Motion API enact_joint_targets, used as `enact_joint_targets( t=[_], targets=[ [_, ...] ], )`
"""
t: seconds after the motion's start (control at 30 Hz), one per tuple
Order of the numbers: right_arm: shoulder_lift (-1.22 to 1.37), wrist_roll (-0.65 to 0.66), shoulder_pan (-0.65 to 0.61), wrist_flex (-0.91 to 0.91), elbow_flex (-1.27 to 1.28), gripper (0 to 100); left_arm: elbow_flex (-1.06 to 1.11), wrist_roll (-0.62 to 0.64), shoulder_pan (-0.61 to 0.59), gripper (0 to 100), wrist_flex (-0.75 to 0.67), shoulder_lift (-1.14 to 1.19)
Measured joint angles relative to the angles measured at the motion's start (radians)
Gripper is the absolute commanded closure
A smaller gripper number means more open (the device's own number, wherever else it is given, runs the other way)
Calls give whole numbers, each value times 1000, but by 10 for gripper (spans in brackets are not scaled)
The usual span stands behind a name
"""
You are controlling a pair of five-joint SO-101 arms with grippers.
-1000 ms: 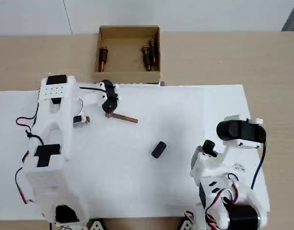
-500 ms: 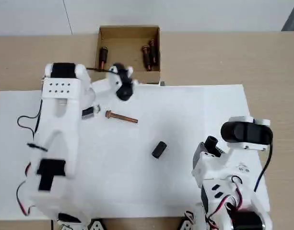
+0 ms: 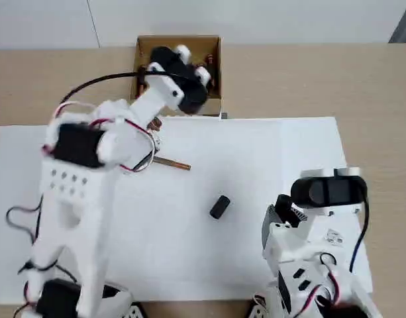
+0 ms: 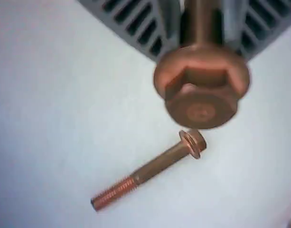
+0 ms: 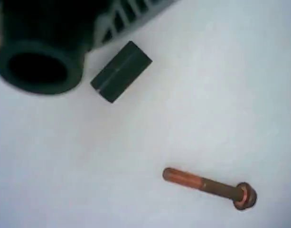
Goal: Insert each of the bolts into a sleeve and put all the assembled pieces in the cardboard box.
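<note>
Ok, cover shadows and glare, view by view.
High view: even light, no glare on the white sheet. Left wrist view: held bolt shines dully; loose bolt throws a soft shadow. Right wrist view: held sleeve dark inside; loose sleeve barely shadows.

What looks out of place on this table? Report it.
Nothing is damaged or spilled. A loose bolt and a loose sleeve lie apart on the white sheet, not yet joined. The left fingers hold a second bolt, the right fingers a second sleeve.

High view looks down over table (image 3: 322, 79), wrist views close above sheet (image 4: 50, 118), all sharing loose bolt (image 3: 175, 163)
</note>
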Motion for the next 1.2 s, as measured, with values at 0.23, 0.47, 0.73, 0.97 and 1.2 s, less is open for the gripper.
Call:
enact_joint_targets(
  t=[0.23, 0.47, 0.73, 0.97, 1.2],
  targets=[
    [-84, 72, -3, -11, 20, 995, 46, 311, 0, 995, 3, -166],
    [-209, 172, -5, -158, 241, 995, 399, 532, 0, 995, -176, -388],
    [-232, 180, -94, -367, 427, 995, 961, 637, 0, 995, -654, -829],
    [-232, 183, -207, -542, 554, 995, 1261, 790, 0, 995, -830, -1108],
    [-230, 186, -365, -660, 620, 995, 1332, 968, 0, 995, -855, -1237]
  ],
)
